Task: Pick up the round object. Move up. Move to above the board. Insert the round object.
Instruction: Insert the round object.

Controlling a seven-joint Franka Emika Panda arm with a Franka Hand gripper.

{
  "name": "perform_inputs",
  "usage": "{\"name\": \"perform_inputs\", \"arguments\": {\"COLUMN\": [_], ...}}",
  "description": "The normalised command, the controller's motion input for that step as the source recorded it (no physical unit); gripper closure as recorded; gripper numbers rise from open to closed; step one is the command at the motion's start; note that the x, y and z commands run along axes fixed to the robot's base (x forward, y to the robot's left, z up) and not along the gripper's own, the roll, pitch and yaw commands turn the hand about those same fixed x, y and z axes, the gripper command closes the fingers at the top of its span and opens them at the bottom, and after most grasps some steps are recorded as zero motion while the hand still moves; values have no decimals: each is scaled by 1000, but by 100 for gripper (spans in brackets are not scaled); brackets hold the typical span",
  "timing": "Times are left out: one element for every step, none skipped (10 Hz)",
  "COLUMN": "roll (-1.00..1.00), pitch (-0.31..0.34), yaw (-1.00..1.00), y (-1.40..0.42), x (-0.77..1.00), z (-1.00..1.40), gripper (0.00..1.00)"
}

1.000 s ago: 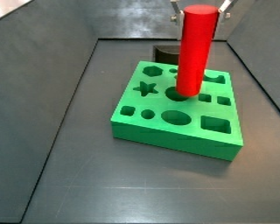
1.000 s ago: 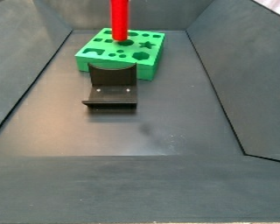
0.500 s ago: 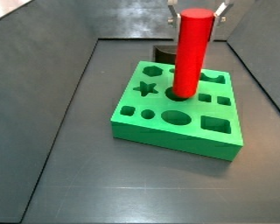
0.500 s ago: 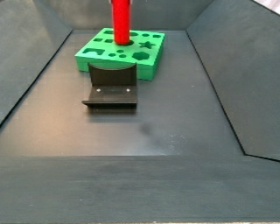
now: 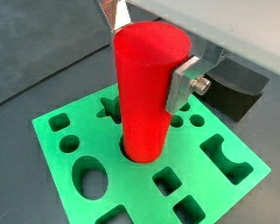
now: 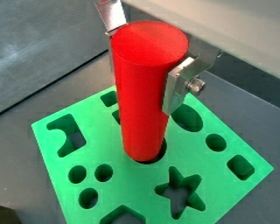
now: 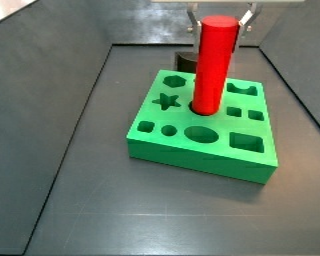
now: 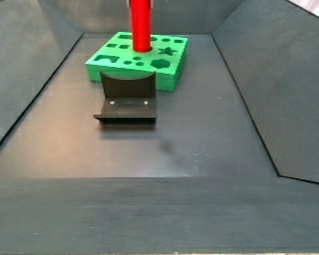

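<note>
In both wrist views our pincer [image 5: 154, 48] grips the round object [image 5: 146, 92] upright, its lower end just over a round hole of the board [image 5: 241, 197]. In a side view, the fixture [image 8: 127, 103] stands at the board's 6 o'clock

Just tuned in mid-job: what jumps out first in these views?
A tall bright red cylinder peg stands upright, its lower end just over a round hole of the thick green square board with dark cut-outs. The end effector grips the peg's top. A dark L-shaped fixture sits on the floor beside the board.
</note>
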Motion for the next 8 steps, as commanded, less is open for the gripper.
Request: {"name": "perform_inputs", "arguments": {"roll": [0, 0, 0, 1, 0, 9, 0, 0], "pitch": [66, 99, 121, 131, 156, 154, 136, 131], "yaw": [0, 0, 0, 0, 0, 0, 0, 0], "y": [-31, 0, 0, 0, 0, 0, -26, -51], "x": [-54, -54, -17, -57, -11, 0, 31, 134], "z": [-100, -149, -134, -163, -189, -286, -400, -537], "gripper": [100, 100, 100, 100, 100, 100, 100, 100]}}
